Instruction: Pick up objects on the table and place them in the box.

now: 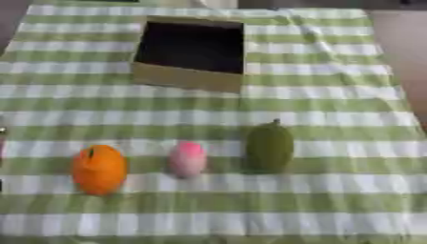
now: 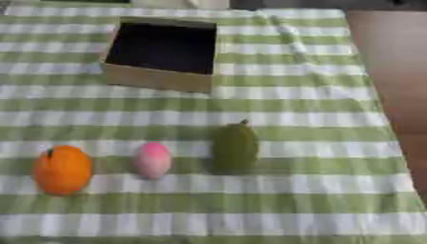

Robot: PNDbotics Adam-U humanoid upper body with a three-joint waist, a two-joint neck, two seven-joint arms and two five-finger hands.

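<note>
open box [image 1: 190, 76], dark interior, contents unclear

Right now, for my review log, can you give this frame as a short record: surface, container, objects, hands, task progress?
surface: table under a green and white checked cloth
container: open cardboard box, far side, interior dark, nothing visible inside
objects: orange fruit on the left, pink object in the middle, green fruit on the right, in a row on the near side, apart from each other
hands: neither in view
task progress: all three objects on the cloth, none in the box
</note>
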